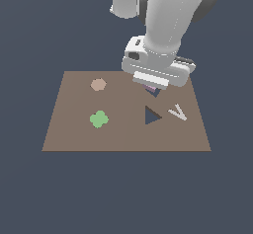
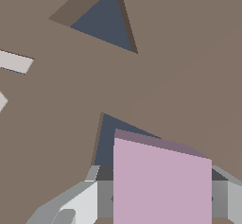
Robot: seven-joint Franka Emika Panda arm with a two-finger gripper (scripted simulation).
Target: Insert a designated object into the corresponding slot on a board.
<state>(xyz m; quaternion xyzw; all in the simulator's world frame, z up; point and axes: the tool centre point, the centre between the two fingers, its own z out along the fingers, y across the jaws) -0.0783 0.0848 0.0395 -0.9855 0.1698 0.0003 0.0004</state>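
The pink-lilac square block point(image 2: 160, 180) fills the lower part of the wrist view, clamped between my grey fingers point(image 2: 78, 204). My gripper point(image 1: 152, 86) is shut on it. The block hangs just above the dark square slot point(image 2: 111, 140), covering most of it; only one corner of the cut-out shows. In the exterior view the gripper sits low over the brown board point(image 1: 79, 134) near its far right part, with a sliver of the pink block point(image 1: 148, 87) and the dark slot point(image 1: 155, 93) visible under the hand.
A dark triangular cut-out point(image 1: 151, 115) point(image 2: 106, 22) lies nearer than the slot. A white V-shaped piece point(image 1: 177, 112) lies to its right. A tan hexagon point(image 1: 98, 84) and a green clover piece point(image 1: 99, 119) rest on the board's left half.
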